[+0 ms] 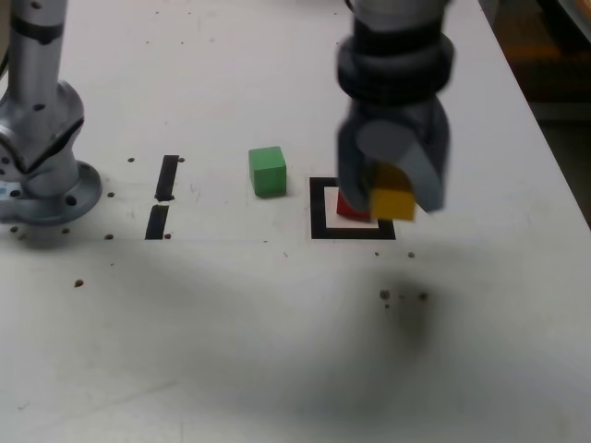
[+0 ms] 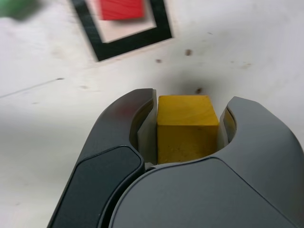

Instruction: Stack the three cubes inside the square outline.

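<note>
Aloft, hand [image 1: 392, 198] gripping yellow cube [image 2: 187, 127], table [image 1: 277, 351] open

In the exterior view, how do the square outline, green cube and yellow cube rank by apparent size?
1. Square outline, largest.
2. Green cube and yellow cube look alike; the yellow one is partly hidden by the gripper, so no ranking.

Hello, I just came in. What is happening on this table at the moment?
A robot arm's gripper is shut on a yellow cube and holds it above the table, near the square outline of black tape. A red cube already sits inside that outline. A green cube waits outside it, on the exterior view's left.
</note>
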Robot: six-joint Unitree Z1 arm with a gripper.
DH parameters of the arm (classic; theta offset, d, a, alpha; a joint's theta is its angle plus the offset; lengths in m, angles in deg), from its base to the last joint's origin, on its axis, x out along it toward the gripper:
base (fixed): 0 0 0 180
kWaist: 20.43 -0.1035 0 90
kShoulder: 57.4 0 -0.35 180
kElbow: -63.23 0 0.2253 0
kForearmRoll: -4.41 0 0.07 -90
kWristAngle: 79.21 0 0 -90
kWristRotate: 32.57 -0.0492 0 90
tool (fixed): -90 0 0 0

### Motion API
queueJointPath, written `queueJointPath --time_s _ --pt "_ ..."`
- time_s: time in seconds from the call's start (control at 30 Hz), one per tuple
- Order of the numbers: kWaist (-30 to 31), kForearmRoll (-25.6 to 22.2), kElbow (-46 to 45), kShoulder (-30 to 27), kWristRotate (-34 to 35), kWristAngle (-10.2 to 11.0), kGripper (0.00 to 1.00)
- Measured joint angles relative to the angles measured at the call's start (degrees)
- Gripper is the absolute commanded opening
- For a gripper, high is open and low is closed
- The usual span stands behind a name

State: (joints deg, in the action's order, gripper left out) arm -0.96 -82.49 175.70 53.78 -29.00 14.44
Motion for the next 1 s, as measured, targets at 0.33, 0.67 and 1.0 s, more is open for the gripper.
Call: queueJointPath --time_s 0.33,0.67,1.0 --pt "-7.27 5.08 -11.62 -7.46 -4.37 -0.33 0.05" --pt "-12.23 11.32 -16.05 -5.44 -10.21 -2.38 0.05" --pt "-14.11 12.89 -15.57 -2.86 -11.41 -2.65 0.08"
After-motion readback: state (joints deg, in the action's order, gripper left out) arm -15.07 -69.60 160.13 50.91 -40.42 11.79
